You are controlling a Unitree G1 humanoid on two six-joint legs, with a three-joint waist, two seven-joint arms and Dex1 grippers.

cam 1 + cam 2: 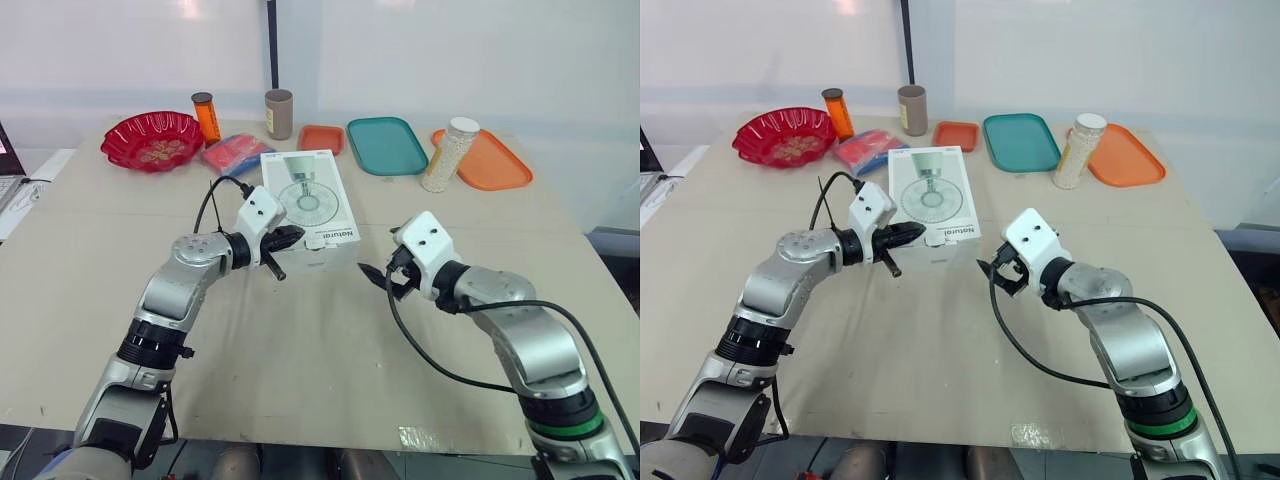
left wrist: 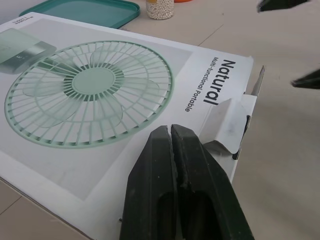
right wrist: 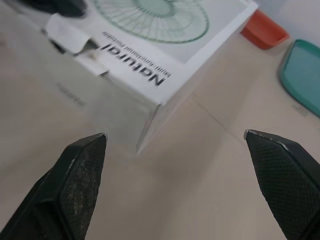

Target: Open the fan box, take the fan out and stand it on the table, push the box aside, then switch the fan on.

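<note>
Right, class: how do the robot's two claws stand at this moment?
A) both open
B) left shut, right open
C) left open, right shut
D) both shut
B: the left claw has its fingers pressed together over the fan box, while the right claw is spread wide, clear of the box.

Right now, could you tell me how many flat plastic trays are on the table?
3, along the far edge: a small red-orange tray, a teal tray beside it, a larger orange tray rightmost.
</note>
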